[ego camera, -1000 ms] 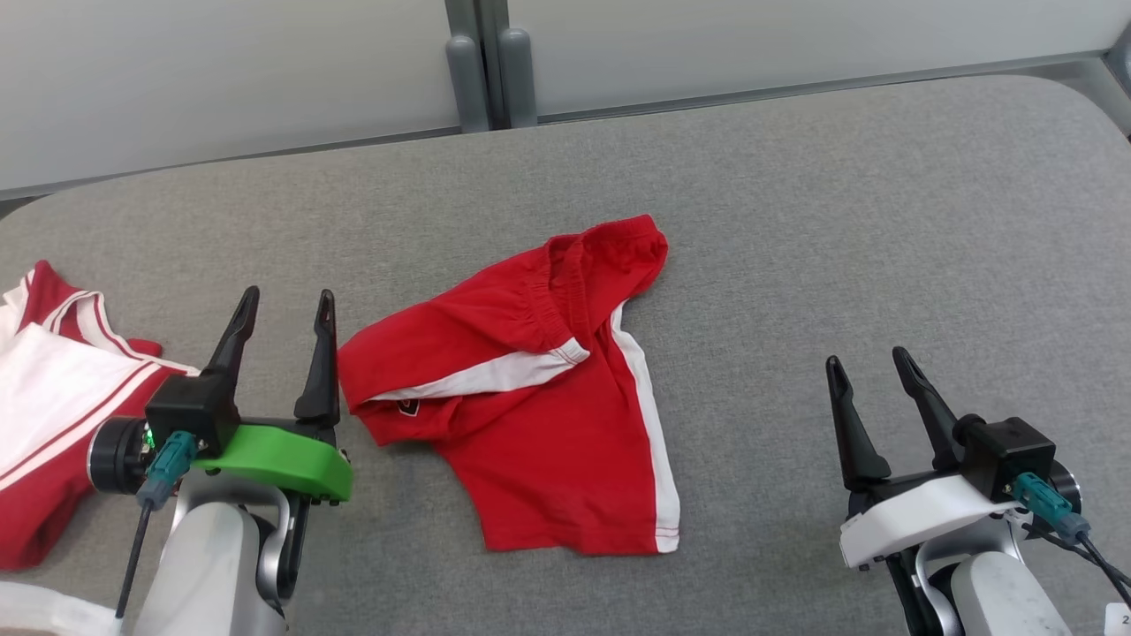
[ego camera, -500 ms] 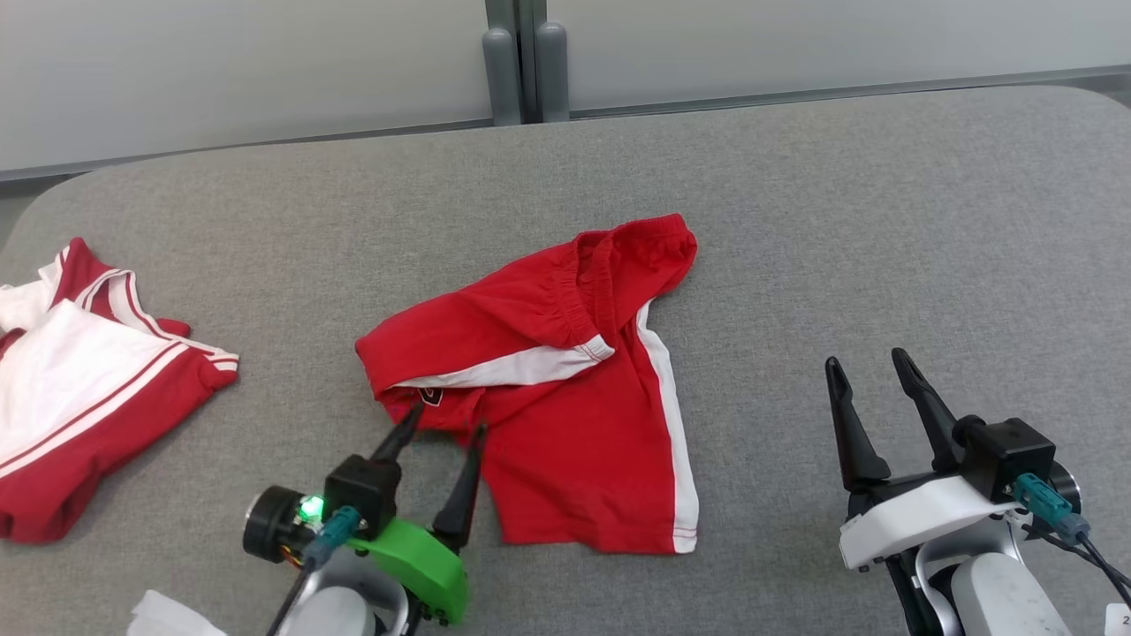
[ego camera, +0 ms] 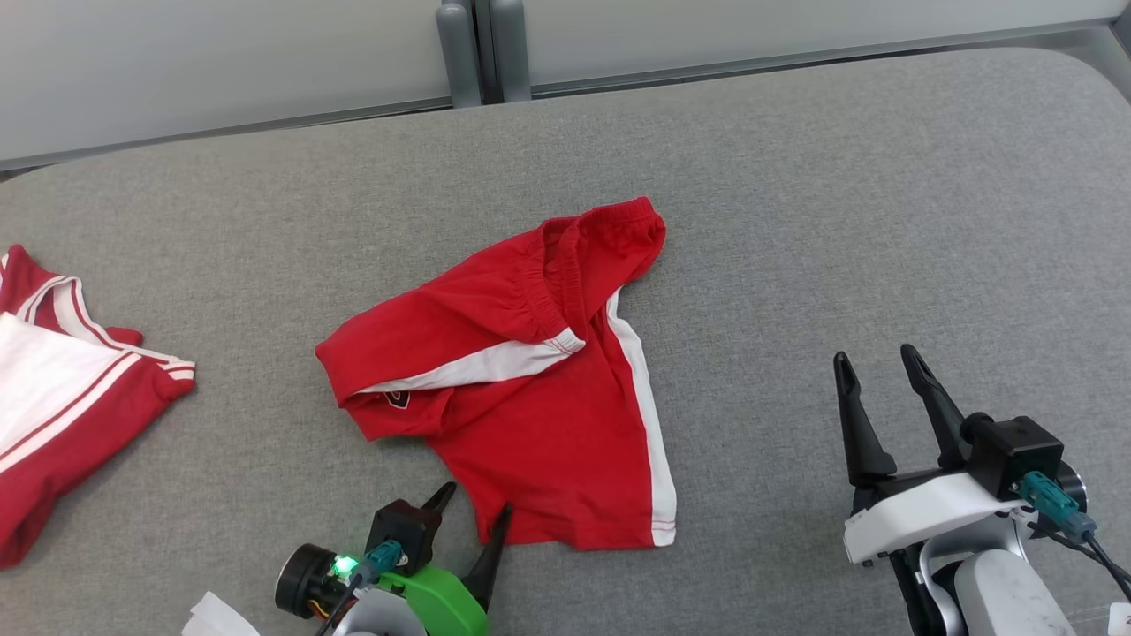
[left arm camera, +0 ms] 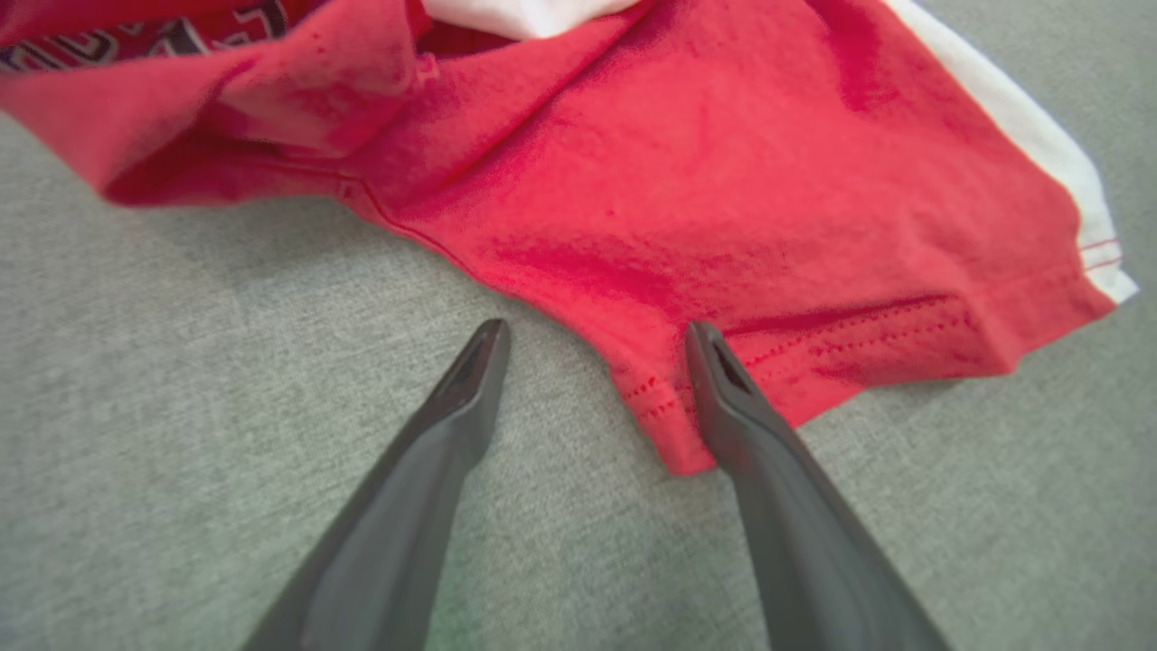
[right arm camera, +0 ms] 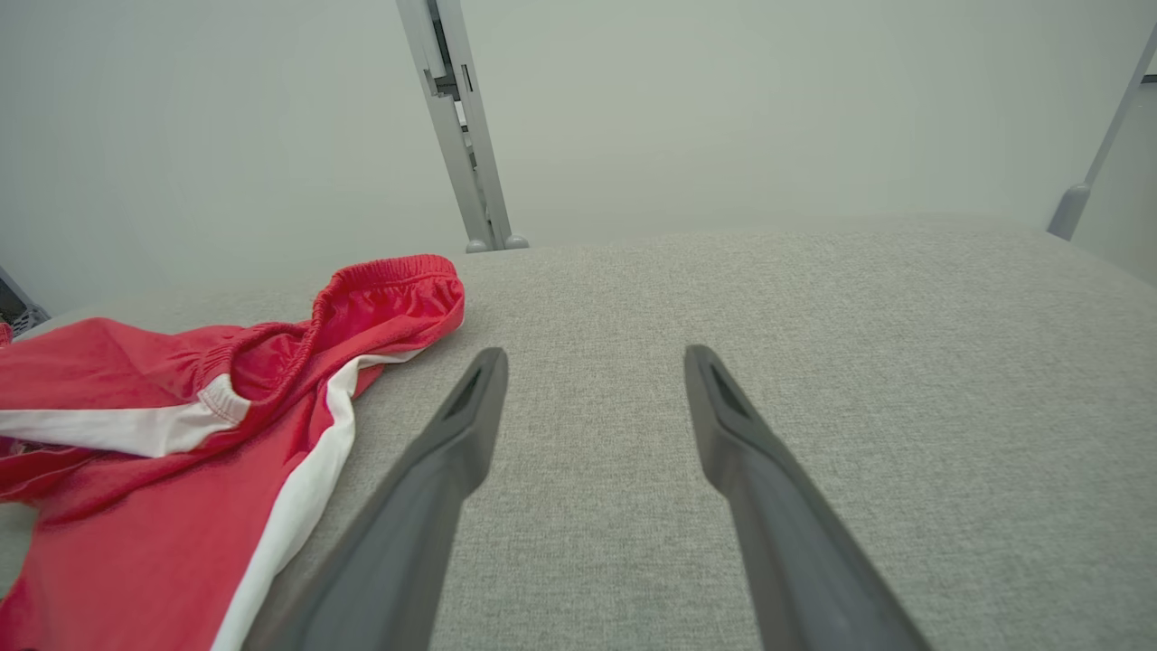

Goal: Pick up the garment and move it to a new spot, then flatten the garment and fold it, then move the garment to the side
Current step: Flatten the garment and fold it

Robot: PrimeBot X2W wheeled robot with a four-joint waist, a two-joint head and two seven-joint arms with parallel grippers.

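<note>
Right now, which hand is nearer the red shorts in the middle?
Left. The left hand is at the shorts' near hem corner; the right hand sits apart, off to their right.

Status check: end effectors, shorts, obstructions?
Left end effector open at hem corner of shorts. Right end effector open, apart. Shorts crumpled, unheld. Second garment off left.

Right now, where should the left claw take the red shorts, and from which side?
The near-left hem corner of the red shorts, approached low from the robot's side. That corner lies flat and free on the grey table, pointing at the left claw, whose open jaws stand either side of it. The bunched waistband is thicker; I'd likely avoid it.
</note>
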